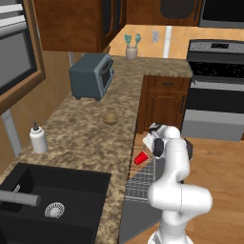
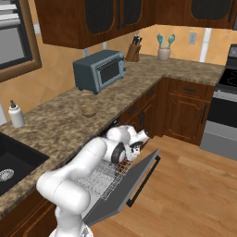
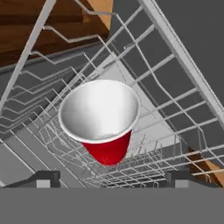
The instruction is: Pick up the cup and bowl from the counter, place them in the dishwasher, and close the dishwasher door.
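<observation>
This is a home kitchen, rendered rather than photographed. A long speckled brown granite counter (image 1: 81, 138) runs up the middle of the left base view on dark wooden cabinets (image 2: 185, 109), with more dark wooden wall cupboards (image 1: 78, 24) across the top. At the lower left a black sink basin (image 1: 52, 205) is set into the worktop, a white soap bottle (image 1: 38, 139) beside it. A blue-grey toaster oven (image 1: 91, 75) stands further back, and a steel oven range (image 1: 214, 86) fills the upper right. An open under-counter dishwasher with a white wire rack (image 2: 104, 178) and a light wooden plank floor (image 2: 185, 194) show in the right base view.
</observation>
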Tool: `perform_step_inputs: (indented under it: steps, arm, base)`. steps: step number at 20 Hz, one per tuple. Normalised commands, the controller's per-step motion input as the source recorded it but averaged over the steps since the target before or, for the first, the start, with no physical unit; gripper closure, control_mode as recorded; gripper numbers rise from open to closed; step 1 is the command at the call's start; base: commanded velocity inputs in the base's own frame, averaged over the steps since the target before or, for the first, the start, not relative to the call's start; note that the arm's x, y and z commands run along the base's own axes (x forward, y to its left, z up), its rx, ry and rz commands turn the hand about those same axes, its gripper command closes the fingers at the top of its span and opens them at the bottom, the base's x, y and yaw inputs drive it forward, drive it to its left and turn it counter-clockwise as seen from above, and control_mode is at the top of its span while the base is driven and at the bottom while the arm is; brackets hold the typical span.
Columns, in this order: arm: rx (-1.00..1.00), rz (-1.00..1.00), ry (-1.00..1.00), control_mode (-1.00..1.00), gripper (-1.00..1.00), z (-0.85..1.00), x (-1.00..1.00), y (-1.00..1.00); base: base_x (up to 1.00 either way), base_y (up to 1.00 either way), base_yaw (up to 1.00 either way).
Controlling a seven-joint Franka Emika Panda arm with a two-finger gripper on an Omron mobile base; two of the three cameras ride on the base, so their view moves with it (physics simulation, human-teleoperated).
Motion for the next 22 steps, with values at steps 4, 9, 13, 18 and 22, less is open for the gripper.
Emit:
perform_step_inputs:
  steps: [4,9,13,18,22]
  arm:
    - [-0.09,-0.11,-0.23,-1.0,-1.0,0.99,-0.62,-0.46]
    - [-0.18,-0.07,-0.4,-1.0,-1.0,1.0,-0.74,-0.34]
    - [-0.28,-0.02,-0.62,-1.0,-1.0,1.0,-0.9,-0.05]
    - [-0.3,0.0,-0.6,-1.0,-1.0,1.0,-0.64,0.03]
    - [-0.36,0.0,-0.49,-1.0,-1.0,1.0,-0.44,0.22]
  base:
    - [0.0,0.0,0.0]
    - [0.0,0.0,0.0]
    - [0.0,0.0,0.0]
    - [0.0,0.0,0.0]
    - [0.0,0.0,0.0]
